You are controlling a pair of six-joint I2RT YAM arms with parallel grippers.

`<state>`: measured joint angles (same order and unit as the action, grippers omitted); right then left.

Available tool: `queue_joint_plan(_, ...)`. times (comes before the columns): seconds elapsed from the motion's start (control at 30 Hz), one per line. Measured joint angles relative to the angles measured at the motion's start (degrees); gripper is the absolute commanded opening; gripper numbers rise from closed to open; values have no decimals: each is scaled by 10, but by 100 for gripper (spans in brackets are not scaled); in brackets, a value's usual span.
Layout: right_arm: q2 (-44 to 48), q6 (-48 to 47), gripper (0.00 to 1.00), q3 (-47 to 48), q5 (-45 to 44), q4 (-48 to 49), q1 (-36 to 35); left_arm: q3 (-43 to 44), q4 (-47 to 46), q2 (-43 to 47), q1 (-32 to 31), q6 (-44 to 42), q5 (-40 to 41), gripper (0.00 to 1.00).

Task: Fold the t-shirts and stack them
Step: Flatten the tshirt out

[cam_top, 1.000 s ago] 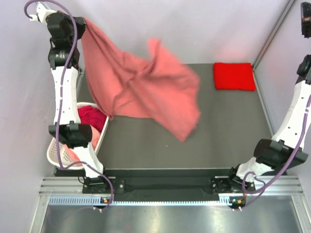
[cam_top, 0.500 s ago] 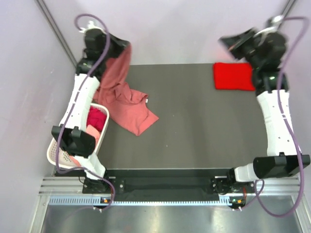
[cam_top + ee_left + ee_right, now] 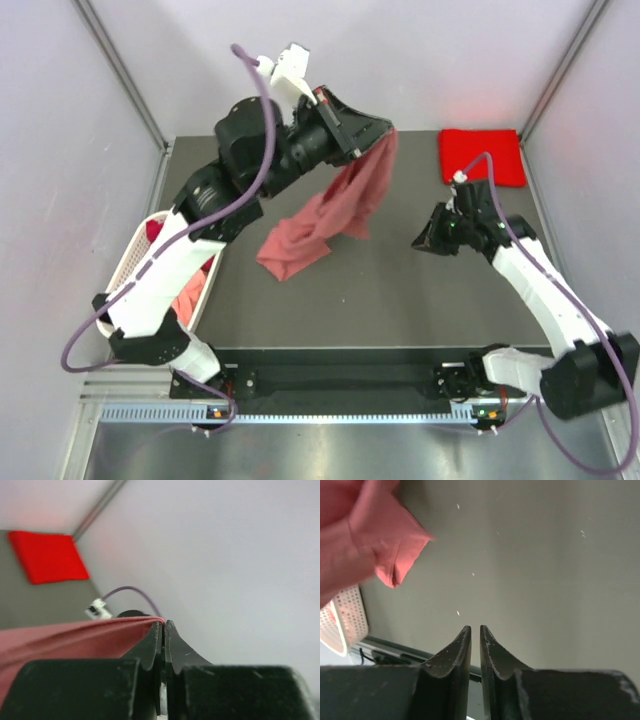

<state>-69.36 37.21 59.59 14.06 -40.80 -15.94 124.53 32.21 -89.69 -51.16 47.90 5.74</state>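
Evidently limp, the salmon shirt (image 3: 330,215) hangs pinched in our left gripper (image 3: 163,625); our barely parted, empty right gripper (image 3: 474,630) should take a free corner.

Salmon shirt (image 3: 345,195) hangs crumpled from its top edge above the table (image 3: 400,300). Red shirt (image 3: 482,157) lies folded flat at the far right corner. Pink shirt (image 3: 190,297) sits bunched in the basket (image 3: 125,275).

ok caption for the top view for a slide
Left gripper holds a salmon pink t-shirt up by its edge; right gripper hovers empty near the folded red t-shirt
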Motion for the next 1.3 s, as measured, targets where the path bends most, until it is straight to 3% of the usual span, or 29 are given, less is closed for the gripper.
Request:
queue_joint_plan(0.1, 60, -19, 20, -18, -9, -14, 1, 26, 5, 23, -46, -10, 35, 0)
queue_joint_plan(0.2, 86, -29, 26, -26, -7, -14, 1, -6, 34, 80, -40, -24, 111, 0)
queue_joint_plan(0.43, 70, -47, 44, -60, 19, -17, 1, -254, 87, 236, -33, -36, 266, 0)
queue_joint_plan(0.7, 51, -81, 50, -106, 37, -49, 1, -461, 211, 218, 12, -13, 321, 0)
queue_joint_plan(0.97, 13, -101, 51, -134, -11, -114, 71, -495, 290, 280, 98, 20, 340, 0)
queue_joint_plan(1.07, 12, -108, 54, -141, -29, -133, 123, -500, 291, 293, 105, 21, 340, 0)
queue_joint_plan(1.3, 0, -127, 51, -161, -28, -137, 227, -504, 282, 280, 118, 13, 334, 0)
